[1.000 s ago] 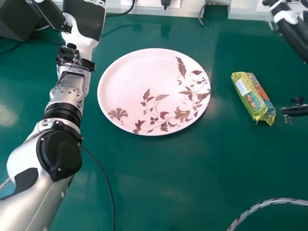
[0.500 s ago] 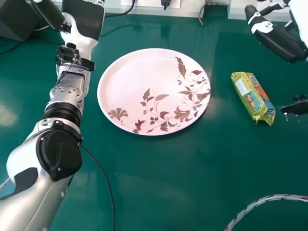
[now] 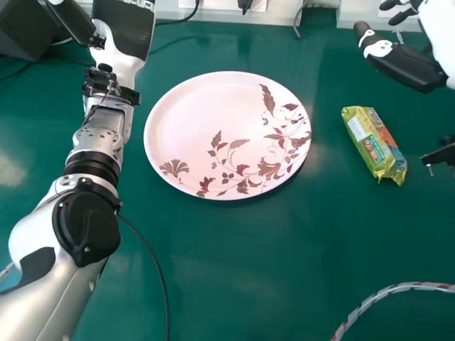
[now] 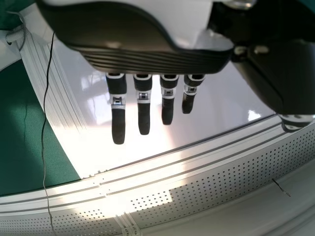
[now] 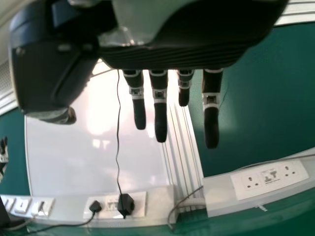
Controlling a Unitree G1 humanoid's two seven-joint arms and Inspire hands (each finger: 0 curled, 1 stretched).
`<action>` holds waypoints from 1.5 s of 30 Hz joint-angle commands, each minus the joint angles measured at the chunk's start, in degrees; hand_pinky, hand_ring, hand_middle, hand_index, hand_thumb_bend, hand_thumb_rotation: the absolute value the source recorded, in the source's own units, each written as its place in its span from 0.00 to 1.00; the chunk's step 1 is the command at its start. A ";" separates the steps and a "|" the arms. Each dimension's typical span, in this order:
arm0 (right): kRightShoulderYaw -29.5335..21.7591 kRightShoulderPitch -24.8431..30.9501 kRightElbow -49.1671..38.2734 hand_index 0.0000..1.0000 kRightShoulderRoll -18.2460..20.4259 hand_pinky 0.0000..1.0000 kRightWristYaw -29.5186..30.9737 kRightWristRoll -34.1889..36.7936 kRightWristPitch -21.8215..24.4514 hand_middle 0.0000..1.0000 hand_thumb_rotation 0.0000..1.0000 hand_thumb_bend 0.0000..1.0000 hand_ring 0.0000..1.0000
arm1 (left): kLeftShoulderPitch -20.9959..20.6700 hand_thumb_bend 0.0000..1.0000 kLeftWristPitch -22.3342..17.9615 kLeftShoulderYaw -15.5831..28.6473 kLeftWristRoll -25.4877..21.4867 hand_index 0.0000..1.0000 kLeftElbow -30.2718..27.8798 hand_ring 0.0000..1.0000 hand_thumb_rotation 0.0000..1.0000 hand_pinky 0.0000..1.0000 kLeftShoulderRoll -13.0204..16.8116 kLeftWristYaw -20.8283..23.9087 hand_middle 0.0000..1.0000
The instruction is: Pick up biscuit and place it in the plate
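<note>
The biscuit packet [image 3: 375,144], yellow-green and orange, lies on the green table to the right of the plate. The round pink plate [image 3: 213,135] with brown leaf patterns rests in the middle. My right hand [image 3: 409,64] is at the upper right, beyond the packet and not touching it; in the right wrist view my right hand [image 5: 160,105] has its fingers straight. My left hand [image 3: 126,30] is at the upper left, beyond the plate's left side; in the left wrist view the left hand [image 4: 142,108] has straight fingers and holds nothing.
A dark box [image 3: 27,28] stands at the back left corner. A black cable [image 3: 153,256] runs beside my left arm, and a pale sleeved cable [image 3: 387,290] curves near the front right. Sockets [image 5: 269,178] line the table's far edge. A dark bracket [image 3: 442,153] sits right of the packet.
My right hand has come farther into the head view from the upper right, moving leftward. The dark bracket has shifted right. The left arm, plate and packet have stayed still.
</note>
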 commanded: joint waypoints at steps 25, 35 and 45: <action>6.71 -5.65 6.93 0.88 3.24 0.43 9.62 -17.29 -2.32 0.79 0.35 0.69 0.63 | -0.53 1.00 -0.17 -0.29 0.54 0.98 0.71 0.84 0.65 0.64 0.77 -1.12 0.94; 7.59 -5.48 9.72 0.93 4.55 0.62 9.72 -20.59 -3.69 0.89 0.53 0.76 0.83 | -0.28 1.00 -1.92 -0.64 1.23 0.98 0.29 0.84 0.69 0.74 0.37 -1.56 0.93; 8.16 -5.66 12.03 0.95 5.25 0.66 10.41 -23.11 -4.68 0.93 0.66 0.82 0.86 | -0.37 1.00 -2.17 -0.28 0.81 0.98 0.30 0.85 0.70 0.79 0.15 -0.94 0.94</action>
